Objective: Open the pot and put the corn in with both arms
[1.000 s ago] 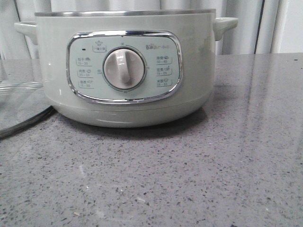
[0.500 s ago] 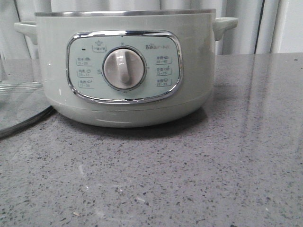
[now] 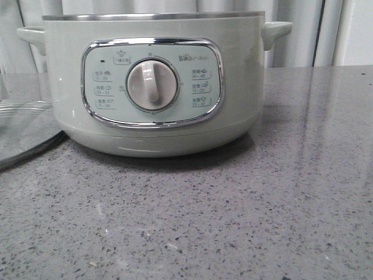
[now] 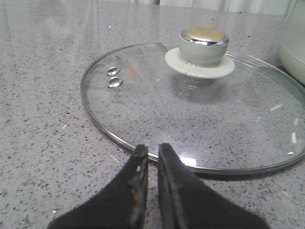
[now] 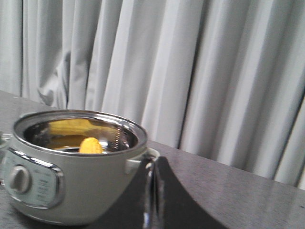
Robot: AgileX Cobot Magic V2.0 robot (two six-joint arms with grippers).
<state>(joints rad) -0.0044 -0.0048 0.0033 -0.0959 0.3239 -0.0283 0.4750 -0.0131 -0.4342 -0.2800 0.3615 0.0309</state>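
Observation:
The pale grey-green pot [image 3: 154, 87] stands uncovered at the table's middle, its dial facing me. It also shows in the right wrist view [image 5: 71, 167], where the yellow corn [image 5: 90, 145] lies inside it, mirrored in the steel wall. My right gripper [image 5: 153, 164] is shut and empty, in the air beside the pot's right handle [image 5: 143, 160]. The glass lid [image 4: 200, 105] lies flat on the table left of the pot; its edge shows in the front view [image 3: 23, 131]. My left gripper [image 4: 150, 151] is shut and empty, just at the lid's near rim.
The lid's dark rim [image 3: 35, 153] runs along the table beside the pot's base. Grey curtains [image 5: 200, 71] hang behind the table. The speckled grey tabletop [image 3: 245, 216] stretches in front of and right of the pot.

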